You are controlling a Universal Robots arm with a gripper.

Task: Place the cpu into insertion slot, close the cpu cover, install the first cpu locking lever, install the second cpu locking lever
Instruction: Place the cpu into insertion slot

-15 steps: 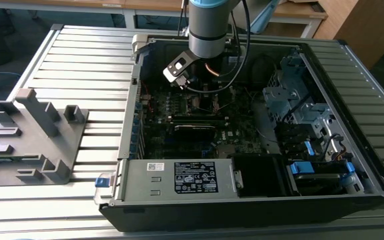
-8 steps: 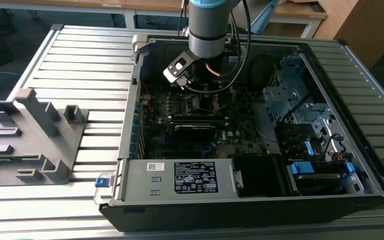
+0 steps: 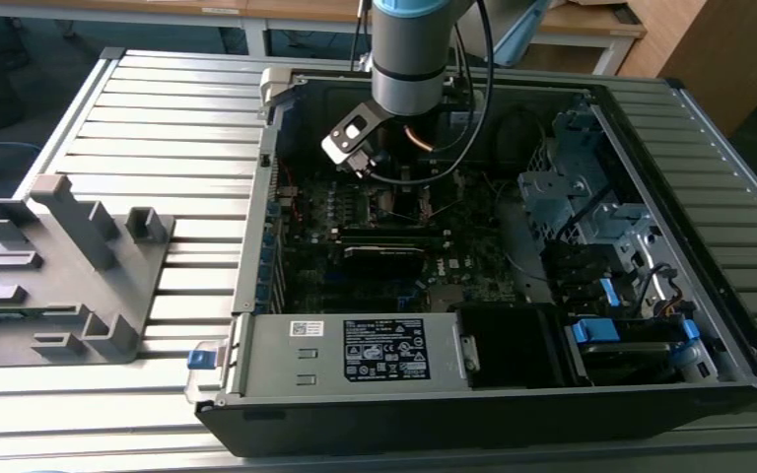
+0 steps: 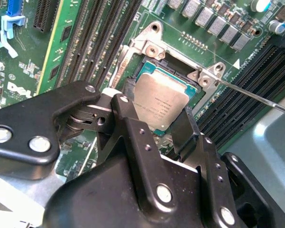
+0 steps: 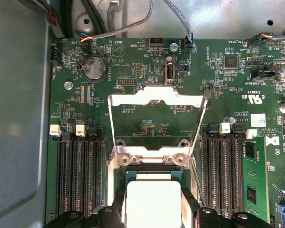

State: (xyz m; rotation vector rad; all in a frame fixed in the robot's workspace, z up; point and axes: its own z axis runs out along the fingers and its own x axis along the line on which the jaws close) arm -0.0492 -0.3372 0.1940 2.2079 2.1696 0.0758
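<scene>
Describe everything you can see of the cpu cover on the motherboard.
The cpu cover is a thin frame of what looks like bright silver metal. The green board shows through its large cut-out middle. It is swung open, raised from a hinge along one edge of the socket, beyond the cpu. Nothing but the hinge touches it.

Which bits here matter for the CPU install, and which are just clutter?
Job: gripper, cpu, insertion slot, cpu cover (open), locking lever.
Lying about: grey fixture on the table, power supply, coin cell, memory slots.
</scene>
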